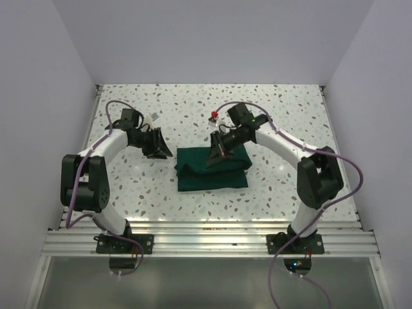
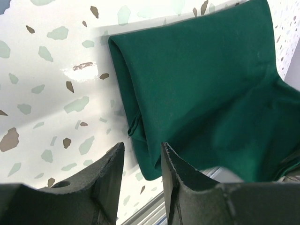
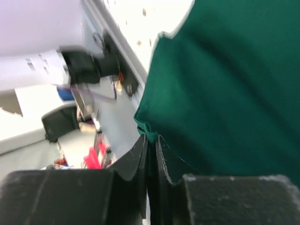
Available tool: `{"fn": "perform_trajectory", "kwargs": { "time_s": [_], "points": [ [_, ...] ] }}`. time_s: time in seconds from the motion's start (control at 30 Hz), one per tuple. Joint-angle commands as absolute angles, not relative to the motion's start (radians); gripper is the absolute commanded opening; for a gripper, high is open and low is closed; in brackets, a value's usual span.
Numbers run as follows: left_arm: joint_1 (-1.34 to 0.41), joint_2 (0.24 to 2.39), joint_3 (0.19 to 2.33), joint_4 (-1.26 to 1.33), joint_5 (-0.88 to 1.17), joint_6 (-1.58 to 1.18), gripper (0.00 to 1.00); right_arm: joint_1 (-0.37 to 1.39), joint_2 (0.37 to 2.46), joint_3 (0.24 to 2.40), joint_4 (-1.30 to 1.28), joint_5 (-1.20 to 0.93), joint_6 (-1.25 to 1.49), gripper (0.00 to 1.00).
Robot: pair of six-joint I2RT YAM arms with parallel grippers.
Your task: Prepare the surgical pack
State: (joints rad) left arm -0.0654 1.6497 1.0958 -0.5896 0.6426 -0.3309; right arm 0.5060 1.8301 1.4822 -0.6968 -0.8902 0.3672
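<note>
1. Table point(image 1: 129, 187). A speckled terrazzo-pattern surface fills the middle of the top view. It carries the whole job, and both arm bases sit at its lower edge.

2. Surgical pack point(image 1: 212, 175). The dark green drape is partly lifted at the centre of the top view, folded into a compact rectangular bundle between the 2 arms. Its layers are not square: along the left side a lower layer sticks out past the upper one. The left wrist view shows a rounded fold edge with stacked layers beneath it. Judged from this, the folding is well along, and what remains is a last fold or a squaring of the edges.

3. Right gripper point(image 1: 218, 150). It is in the air above the bundle, slightly right of centre. In the right wrist view its fingers point(image 3: 140, 157) are closed to a thin slit with a green corner of the cloth nipped between them, so it is clenched on the pack. Pinching an edge rather than the bulk suggests that 1 layer is being lifted or drawn taut.

4. Left gripper point(image 1: 156, 145). It hangs near the bundle's upper left corner, apart from the cloth. Its fingers point(image 2: 110, 168) stand apart with nothing between them, so it is released. It points toward the folded edge, probably placed to take the matching corner.
</note>
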Motion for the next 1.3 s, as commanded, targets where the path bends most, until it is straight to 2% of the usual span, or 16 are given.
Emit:
{"fn": "perform_trajectory", "kwargs": {
  "time_s": [0.0,0.03,0.07,0.1,0.17,0.3,0.4,0.57,0.83,0.93,1.07,1.1,1.27],
  "points": [
    [-0.057,1.667,1.120,-0.540,0.679,-0.353,0.41,0.558,1.717,1.324,-0.762,-0.891,0.331,0.14],
    [-0.057,1.669,1.117,-0.540,0.686,-0.351,0.42,0.578,1.683,1.292,-0.770,-0.888,0.324,0.18],
    [-0.057,1.667,1.111,-0.538,0.690,-0.350,0.42,0.592,1.671,1.241,-0.797,-0.887,0.313,0.30],
    [-0.057,1.664,1.108,-0.538,0.692,-0.345,0.43,0.606,1.658,1.223,-0.813,-0.871,0.289,0.37],
    [-0.057,1.660,1.097,-0.541,0.695,-0.341,0.44,0.601,1.615,1.194,-0.831,-0.858,0.287,0.46],
    [-0.057,1.660,1.065,-0.542,0.736,-0.337,0.45,0.534,1.551,1.219,-0.758,-0.773,0.391,0.84],
    [-0.058,1.651,1.025,-0.532,0.762,-0.342,0.45,0.421,1.552,1.273,-0.755,-0.698,0.420,0.94],
    [-0.064,1.647,0.985,-0.566,0.784,-0.322,0.46,0.284,1.586,1.324,-0.866,-0.536,0.385,0.97],
    [-0.086,1.664,0.945,-0.543,0.851,-0.342,0.46,0.183,1.664,1.326,-0.965,-0.480,0.256,0.96],
    [-0.110,1.675,0.942,-0.535,0.859,-0.347,0.46,0.176,1.680,1.286,-0.940,-0.523,0.253,0.93],
    [-0.127,1.700,0.923,-0.502,0.900,-0.371,0.43,0.176,1.698,1.247,-0.905,-0.575,0.261,0.80],
    [-0.130,1.701,0.922,-0.496,0.902,-0.379,0.42,0.175,1.703,1.243,-0.899,-0.593,0.261,0.74],
    [-0.133,1.717,0.928,-0.505,0.904,-0.377,0.36,0.175,1.730,1.210,-0.882,-0.614,0.242,0.68]
  ]
}}
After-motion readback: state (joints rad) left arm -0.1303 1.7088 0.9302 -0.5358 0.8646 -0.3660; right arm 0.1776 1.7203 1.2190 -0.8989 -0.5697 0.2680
